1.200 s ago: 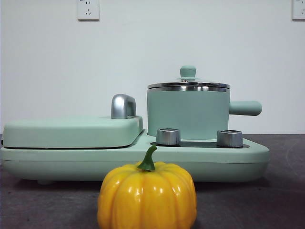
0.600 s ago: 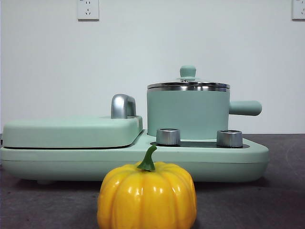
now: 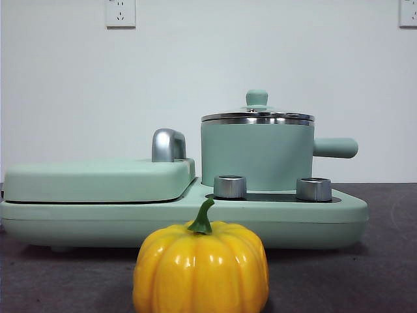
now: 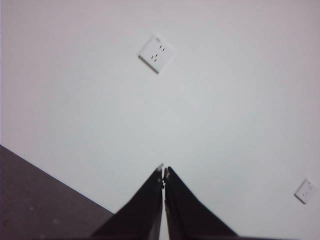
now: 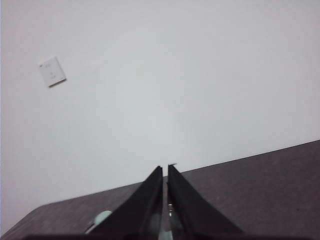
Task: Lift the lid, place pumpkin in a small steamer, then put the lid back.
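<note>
The yellow-orange pumpkin (image 3: pixel 201 267) with a green stem stands on the dark table at the front centre. Behind it the small steamer (image 3: pixel 257 155), a mint-green pot with a side handle pointing right, stands on the cooker base. The lid (image 3: pixel 257 116) with its mint-green knob sits closed on the pot. No gripper shows in the front view. My left gripper (image 4: pixel 163 170) is shut and empty, facing the white wall. My right gripper (image 5: pixel 165 168) is shut and empty, with a bit of mint green at its base.
The mint-green cooker base (image 3: pixel 182 218) spans the table, with a wide flat grill cover (image 3: pixel 98 179) on its left half and a steel handle (image 3: pixel 168 145). Two steel dials (image 3: pixel 230 186) stand in front of the pot. A white wall with sockets (image 3: pixel 120 13) is behind.
</note>
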Controlling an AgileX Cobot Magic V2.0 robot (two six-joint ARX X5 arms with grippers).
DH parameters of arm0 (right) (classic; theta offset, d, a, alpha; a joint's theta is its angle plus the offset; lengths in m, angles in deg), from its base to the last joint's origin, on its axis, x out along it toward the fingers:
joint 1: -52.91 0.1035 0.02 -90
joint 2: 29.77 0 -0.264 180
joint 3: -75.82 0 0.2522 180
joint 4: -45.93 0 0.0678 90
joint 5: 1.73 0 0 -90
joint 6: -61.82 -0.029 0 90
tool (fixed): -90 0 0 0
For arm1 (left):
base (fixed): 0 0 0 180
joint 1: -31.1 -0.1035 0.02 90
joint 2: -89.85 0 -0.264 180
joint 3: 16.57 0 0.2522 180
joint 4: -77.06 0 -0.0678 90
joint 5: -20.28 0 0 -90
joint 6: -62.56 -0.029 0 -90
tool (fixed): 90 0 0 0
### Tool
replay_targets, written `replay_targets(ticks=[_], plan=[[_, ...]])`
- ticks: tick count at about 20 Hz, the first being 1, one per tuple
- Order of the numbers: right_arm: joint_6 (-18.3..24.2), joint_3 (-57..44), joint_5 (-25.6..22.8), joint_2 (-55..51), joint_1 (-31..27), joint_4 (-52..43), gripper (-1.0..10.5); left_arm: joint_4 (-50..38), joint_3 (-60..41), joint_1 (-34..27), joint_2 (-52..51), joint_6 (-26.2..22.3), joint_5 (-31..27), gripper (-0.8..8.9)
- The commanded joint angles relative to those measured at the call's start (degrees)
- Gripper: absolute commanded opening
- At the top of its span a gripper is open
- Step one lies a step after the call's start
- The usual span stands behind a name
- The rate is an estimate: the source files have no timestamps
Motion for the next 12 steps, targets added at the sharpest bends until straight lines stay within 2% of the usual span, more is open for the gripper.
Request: replay_targets(ticks=[1, 6, 12], plan=[[2.86, 6.36, 2.14, 4.11, 0.2, 2.54, 0.1, 7.54, 7.78, -0.02, 3.45, -5.01, 1.33, 0.09], [10.36, 15.65, 6.71, 11.96, 0.2, 8.11, 0.1, 17.0, 18.64, -0.02, 11.58, -17.57, 5.46, 0.09], [18.21, 22.88, 11.8, 20.11, 0.26, 17.7, 0.1, 23.37, 26.49, 0.0, 21.38, -25.11, 13.66, 0.09]])
